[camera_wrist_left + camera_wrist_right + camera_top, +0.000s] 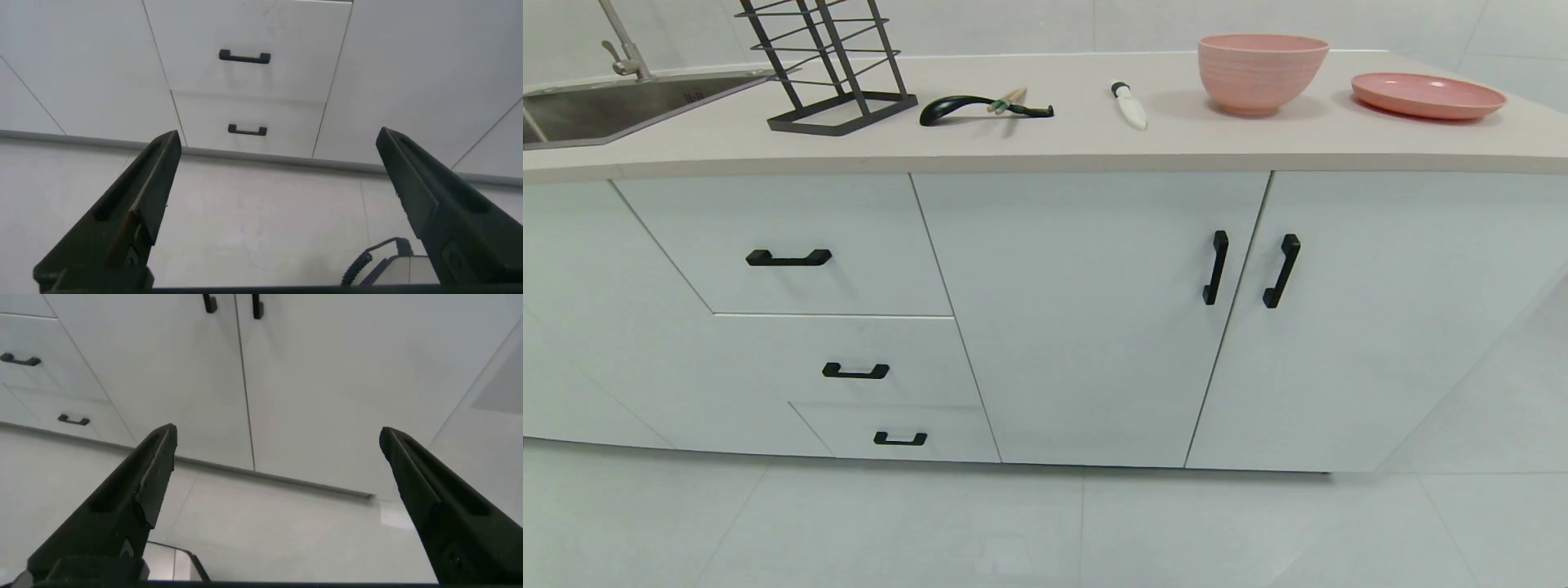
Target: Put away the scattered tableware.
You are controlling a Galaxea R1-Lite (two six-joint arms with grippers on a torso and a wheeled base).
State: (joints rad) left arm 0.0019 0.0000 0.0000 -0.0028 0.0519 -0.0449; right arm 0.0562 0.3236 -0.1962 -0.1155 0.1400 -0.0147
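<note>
Pink bowl [1262, 72] and bare pink plate [1427, 95] sit on the counter [1094, 139], the bowl's inside hidden, alongside a black spoon [956, 107], chopsticks [1009, 100] and possibly a white knife [1129, 106]. Left gripper [278, 135] and right gripper [278, 431] hang low, fingers spread wide, well below that tableware. Drawers [253, 33] lie beyond the left fingers, doors [327, 367] beyond the right.

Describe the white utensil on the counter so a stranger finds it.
On the countertop, find the pink bowl. Just left of it lies the white utensil, alone. Unlike the black ladle farther left, it is pale with a dark band.
</note>
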